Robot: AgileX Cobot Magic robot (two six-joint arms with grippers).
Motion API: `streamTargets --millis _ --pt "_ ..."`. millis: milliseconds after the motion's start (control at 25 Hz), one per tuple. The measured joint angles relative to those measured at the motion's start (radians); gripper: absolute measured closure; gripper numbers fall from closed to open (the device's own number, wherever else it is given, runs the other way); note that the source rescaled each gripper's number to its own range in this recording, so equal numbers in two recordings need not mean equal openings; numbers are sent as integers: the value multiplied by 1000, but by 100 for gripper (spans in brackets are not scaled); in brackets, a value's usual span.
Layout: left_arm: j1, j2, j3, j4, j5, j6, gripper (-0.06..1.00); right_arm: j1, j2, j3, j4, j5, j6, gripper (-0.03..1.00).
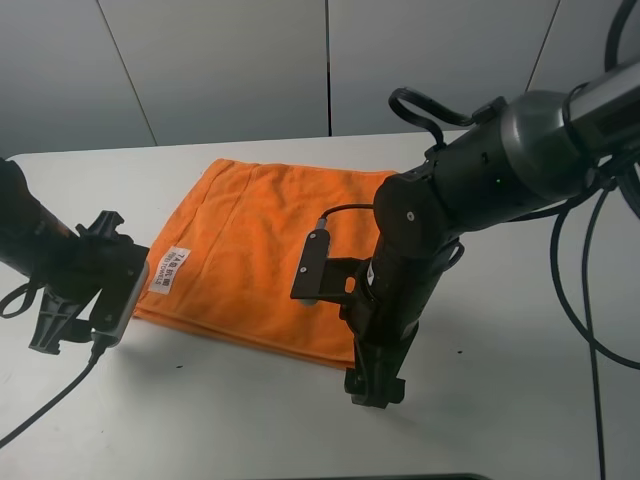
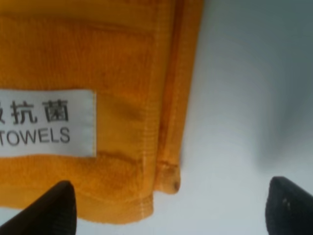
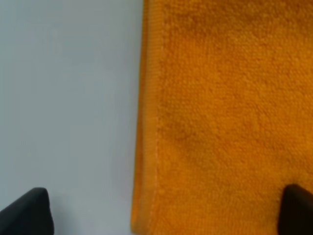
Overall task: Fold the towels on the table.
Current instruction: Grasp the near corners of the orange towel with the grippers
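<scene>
Before you, one bright orange towel [image 1: 260,250] lies flat on the white table [image 1: 520,400], set at a slant around the middle of the tabletop and reaching toward its far edge. Its surface is mostly smooth, with faint creases running across the pile. Along the sides nearest you, the close views show two layers stacked at the stitched hem, one corner peeking out just past the other. A small white label [image 1: 168,270] sits on top near the towel's near-left corner; in the left wrist view you can read "TOWELS" printed on it under dark Chinese characters. The table around the cloth is plain, bar a few tiny dark specks.
</scene>
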Motion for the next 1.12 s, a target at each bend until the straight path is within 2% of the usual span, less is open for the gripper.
streamTargets --millis 160,480,960,1040,1120 --pt "-26 27 0 0 -10 8 -6 0 0 0 -4 -2 8 -3" --pt "-26 70 0 0 -87 2 -6 0 0 0 -11 -10 23 -3" --pt "-26 90 -10 0 -75 -4 -5 0 1 0 -16 -18 25 -3" --pt "-26 91 -10 0 -69 -4 3 0 1 0 -18 -18 25 -3" --pt "-26 94 -10 0 -62 -5 23 0 1 0 -18 -18 25 6"
